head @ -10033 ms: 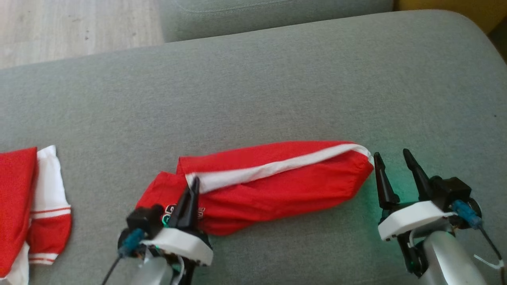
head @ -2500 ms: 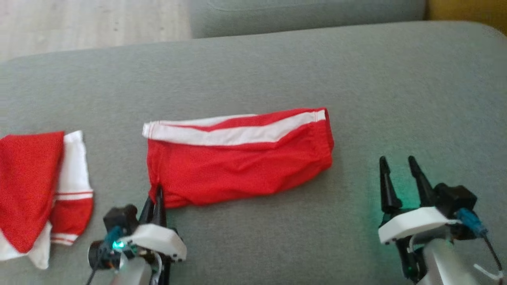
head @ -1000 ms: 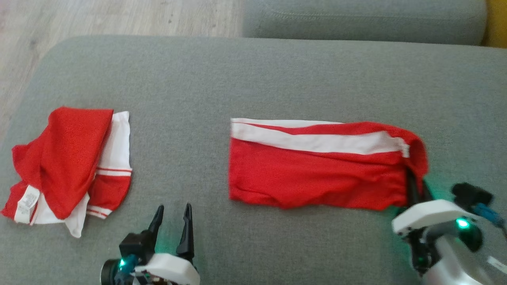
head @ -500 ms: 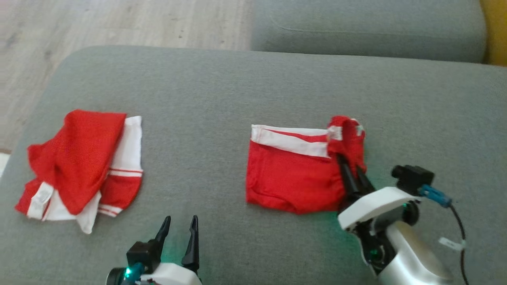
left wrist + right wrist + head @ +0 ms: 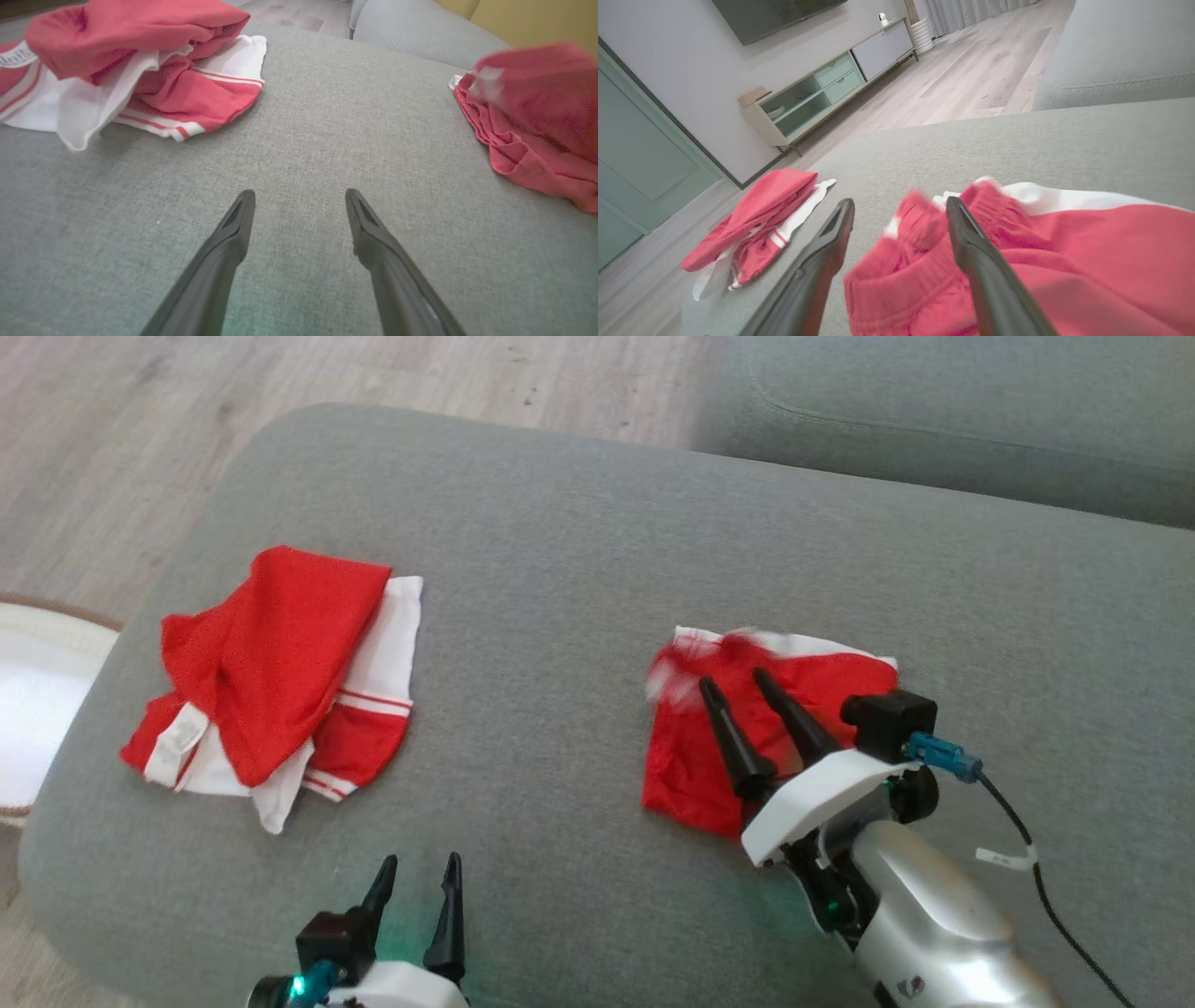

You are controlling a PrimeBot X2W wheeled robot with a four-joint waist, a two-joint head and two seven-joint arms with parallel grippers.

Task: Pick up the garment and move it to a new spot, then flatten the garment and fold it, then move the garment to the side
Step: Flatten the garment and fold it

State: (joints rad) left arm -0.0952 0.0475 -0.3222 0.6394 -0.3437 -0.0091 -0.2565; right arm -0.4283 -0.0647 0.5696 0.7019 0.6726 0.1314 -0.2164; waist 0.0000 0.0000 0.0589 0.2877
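A red pair of fabric shorts with a white side stripe [image 5: 686, 756] lies folded into a compact packet on the broad grey woven sofa cushion [image 5: 579, 569], right of the cushion's middle in the head view. The white stripe runs along the shorts' far edge, and the far left corner of the cloth is blurred. The right tool [image 5: 734, 679] is over the shorts with its two dark fingers spread apart and pointing up and to the left across the red cloth. From the right wrist, the right tool [image 5: 900, 202] has its fingers wide, and a blurred fold of the shorts [image 5: 1087, 261] with a gathered waistband shows in the gap between them. I cannot tell whether the fingertips touch the cloth.

The left tool [image 5: 420, 859] is low at the near edge of the cushion, its fingers also apart and closed on nothing. In the left wrist view the left tool [image 5: 299, 193] points over bare grey fabric, with the shorts [image 5: 537, 116] off to the right.

A heap of red and white striped cloth [image 5: 280, 663] lies crumpled on the left part of the cushion, well apart from the shorts, with a white label at its near left corner. Pale wooden floor [image 5: 140, 429] lies beyond the cushion, and another grey cushion [image 5: 934, 420] sits at the upper right.
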